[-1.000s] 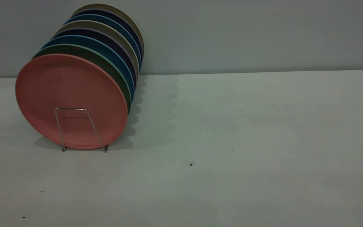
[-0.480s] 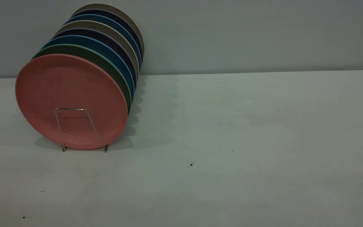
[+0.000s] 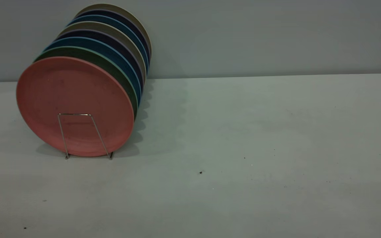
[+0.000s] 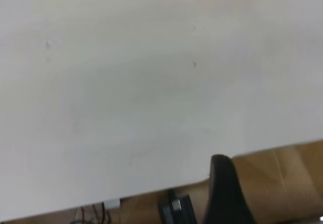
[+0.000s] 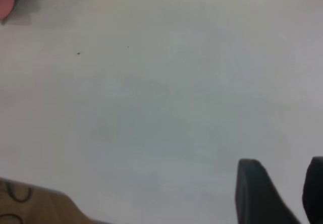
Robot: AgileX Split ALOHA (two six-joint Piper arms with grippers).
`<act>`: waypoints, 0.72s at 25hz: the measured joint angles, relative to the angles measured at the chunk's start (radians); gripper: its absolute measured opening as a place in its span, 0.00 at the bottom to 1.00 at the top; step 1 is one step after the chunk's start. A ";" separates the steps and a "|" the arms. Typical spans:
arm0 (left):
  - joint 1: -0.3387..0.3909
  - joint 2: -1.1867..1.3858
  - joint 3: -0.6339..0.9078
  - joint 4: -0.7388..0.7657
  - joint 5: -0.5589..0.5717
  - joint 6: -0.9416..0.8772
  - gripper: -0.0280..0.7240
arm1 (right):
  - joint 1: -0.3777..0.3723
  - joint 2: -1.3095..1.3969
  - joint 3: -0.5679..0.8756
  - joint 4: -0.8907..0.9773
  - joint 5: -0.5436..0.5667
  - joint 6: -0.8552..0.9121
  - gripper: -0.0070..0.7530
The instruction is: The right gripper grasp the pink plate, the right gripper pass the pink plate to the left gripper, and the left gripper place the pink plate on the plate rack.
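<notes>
The pink plate [image 3: 73,104] stands on edge at the front of the plate rack [image 3: 78,134], leaning on the row of plates behind it, with a wire loop in front of it. Neither gripper shows in the exterior view. In the left wrist view, my left gripper [image 4: 275,183] shows one dark finger [image 4: 222,188] over the table's edge, with no second finger within a wide span; it holds nothing. My right gripper [image 5: 282,176] hangs over bare table, its two fingers apart and empty. A sliver of the pink plate [image 5: 6,4] shows far off in the right wrist view.
Behind the pink plate stand several more plates: green [image 3: 111,67], blue [image 3: 117,56], dark and beige ones. The grey table [image 3: 243,138] stretches to the right, with a wall behind it. The table's edge and brown floor [image 4: 282,168] show in the left wrist view.
</notes>
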 joint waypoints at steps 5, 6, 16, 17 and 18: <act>0.011 -0.102 0.000 -0.001 0.003 0.000 0.72 | 0.000 0.000 0.000 0.000 0.000 0.000 0.33; 0.030 -0.128 0.000 -0.001 0.004 0.000 0.72 | 0.000 0.000 0.000 0.000 0.000 0.000 0.33; 0.084 -0.202 0.000 -0.001 0.017 -0.001 0.72 | 0.000 0.000 0.000 0.000 0.000 0.000 0.33; 0.076 -0.202 0.000 -0.001 0.017 -0.001 0.72 | 0.000 0.000 0.000 0.000 0.000 0.000 0.33; 0.071 -0.202 0.000 -0.001 0.017 -0.001 0.72 | 0.000 0.000 0.000 0.000 0.000 0.000 0.33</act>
